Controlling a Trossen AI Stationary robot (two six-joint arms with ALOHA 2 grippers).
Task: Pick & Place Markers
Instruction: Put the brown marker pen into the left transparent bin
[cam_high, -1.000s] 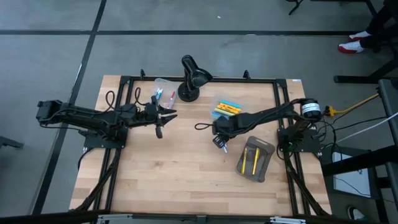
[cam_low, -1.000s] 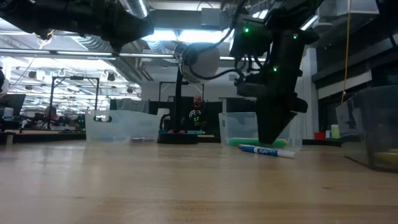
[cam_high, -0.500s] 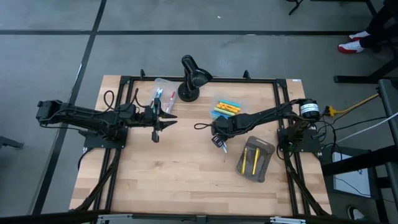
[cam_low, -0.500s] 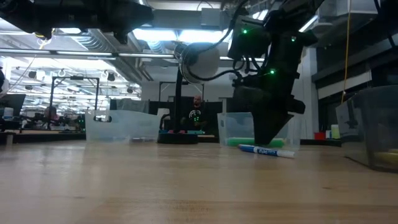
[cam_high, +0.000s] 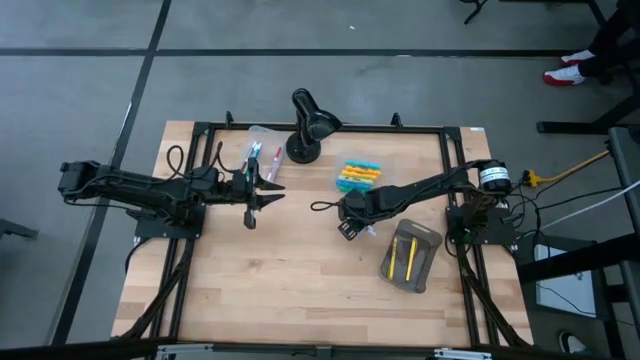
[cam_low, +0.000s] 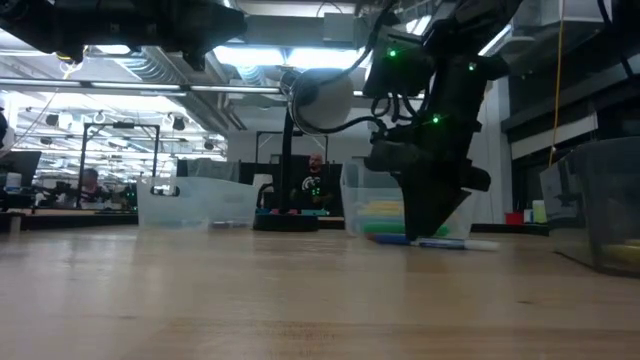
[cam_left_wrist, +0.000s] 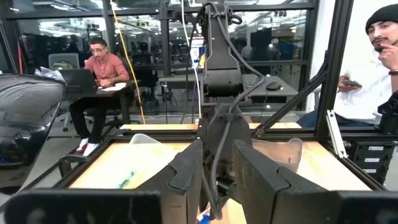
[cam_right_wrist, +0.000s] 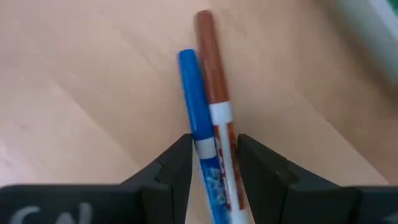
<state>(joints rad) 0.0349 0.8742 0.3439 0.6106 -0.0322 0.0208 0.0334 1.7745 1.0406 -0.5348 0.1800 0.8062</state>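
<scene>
On the left, our left gripper (cam_high: 250, 212) hangs above the table near a clear container (cam_high: 260, 145) with a few markers in it; its fingers stand narrowly apart around nothing. Farther right, our right gripper (cam_right_wrist: 212, 163) is down at the wood, fingers straddling 2 markers (cam_right_wrist: 208, 118), 1 blue, 1 brown, lying touching side by side. Whether they are clamped yet we cannot tell. We judge them light, stiff and smooth, prone to roll; mid-barrel is the best hold.
</scene>
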